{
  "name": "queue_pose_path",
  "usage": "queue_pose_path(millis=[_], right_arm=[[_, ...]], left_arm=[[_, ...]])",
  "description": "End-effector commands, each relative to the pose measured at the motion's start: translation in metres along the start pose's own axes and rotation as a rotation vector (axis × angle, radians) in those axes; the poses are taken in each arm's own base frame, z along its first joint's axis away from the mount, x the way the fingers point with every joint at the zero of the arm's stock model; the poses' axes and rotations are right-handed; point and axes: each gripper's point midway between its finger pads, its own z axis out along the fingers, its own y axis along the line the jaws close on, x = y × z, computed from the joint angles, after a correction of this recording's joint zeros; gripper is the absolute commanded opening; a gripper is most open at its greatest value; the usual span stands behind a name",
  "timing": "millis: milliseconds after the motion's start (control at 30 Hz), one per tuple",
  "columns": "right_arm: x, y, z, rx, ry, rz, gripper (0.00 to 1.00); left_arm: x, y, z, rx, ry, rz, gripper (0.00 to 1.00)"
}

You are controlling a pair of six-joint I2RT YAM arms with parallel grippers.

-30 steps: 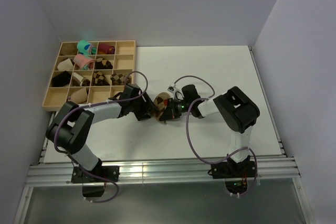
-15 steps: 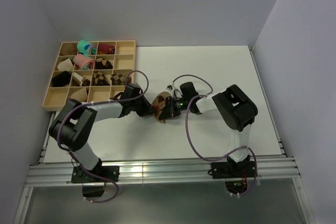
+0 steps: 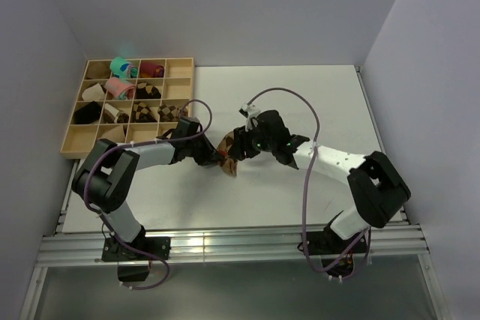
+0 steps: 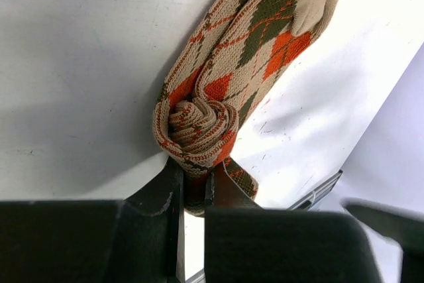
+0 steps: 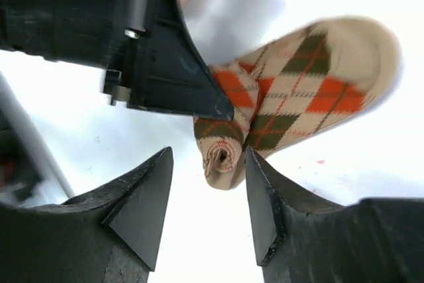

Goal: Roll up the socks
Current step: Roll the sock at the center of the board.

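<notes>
1. Tan knit with dark brown and orange-red diamonds: the socks (image 3: pixel 229 159) lie on the white table (image 3: pixel 322 103), about midway between its far and near edges and a little left of its centre.
2. One end of the socks is wound into a tight roll. The rest stretches flat across the table, away from the left gripper (image 4: pixel 193 180).
3. The left gripper's jaws are closed on the rolled end, pinching the fabric, with the spiral of the roll sitting right at the fingertips.
4. The right gripper (image 5: pixel 208 164) has its jaws apart. The open end of the roll sits between and just beyond the two fingertips. A clear gap shows beside one finger (image 5: pixel 142 203); whether the other touches the fabric cannot be told.
5. From above, the two grippers meet at the socks from opposite sides, the left one from the table's left and the right one from its right.
6. A wooden tray (image 3: pixel 69 142) divided into a grid of compartments sits at the table's left edge, toward the far left corner and well apart from the socks.
7. In the tray's far row are a teal roll (image 3: pixel 120 67) and, in the next compartment, a maroon roll (image 3: pixel 152 70).
8. A pink roll (image 3: pixel 120 88) fills the compartment just nearer than the teal one.
9. Brown-and-cream argyle rolls (image 3: pixel 144 112) occupy several compartments in the rows nearer still.
</notes>
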Motion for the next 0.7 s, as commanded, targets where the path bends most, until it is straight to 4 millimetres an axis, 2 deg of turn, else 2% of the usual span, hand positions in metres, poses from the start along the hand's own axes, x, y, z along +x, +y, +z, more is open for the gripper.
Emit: queue_pose_path(millis=[0, 33, 133, 200, 400, 500, 533, 600, 667], right_arm=[[-0.013, -0.001, -0.008, 0.196, -0.039, -0.227, 0.56], [-0.017, 0.006, -0.006, 0.205, -0.048, -0.262, 0.56], [-0.009, 0.022, 0.002, 0.259, -0.025, -0.38, 0.58], [0.004, 0.032, 0.01, 0.275, 0.002, -0.45, 0.6], [0.014, 0.045, 0.021, 0.319, 0.007, -0.51, 0.64], [0.016, 0.042, 0.016, 0.309, 0.003, -0.423, 0.66], [0.011, 0.041, 0.015, 0.308, -0.001, -0.392, 0.65], [0.008, 0.022, 0.012, 0.339, 0.028, -0.316, 0.62], [0.0, 0.017, 0.013, 0.319, 0.041, -0.277, 0.6]], left_arm=[[0.016, 0.042, 0.0, -0.157, 0.072, 0.008, 0.01], [0.016, 0.043, -0.001, -0.161, 0.076, 0.008, 0.01], [0.018, 0.043, -0.002, -0.172, 0.093, 0.008, 0.0], [0.019, 0.043, -0.003, -0.178, 0.104, 0.013, 0.0], [0.024, 0.046, -0.008, -0.194, 0.137, 0.047, 0.01], [0.028, 0.052, -0.012, -0.212, 0.157, 0.085, 0.01], [0.028, 0.052, -0.014, -0.209, 0.158, 0.097, 0.01], [0.032, 0.055, -0.016, -0.206, 0.174, 0.122, 0.01], [0.035, 0.055, -0.017, -0.192, 0.193, 0.142, 0.01]])
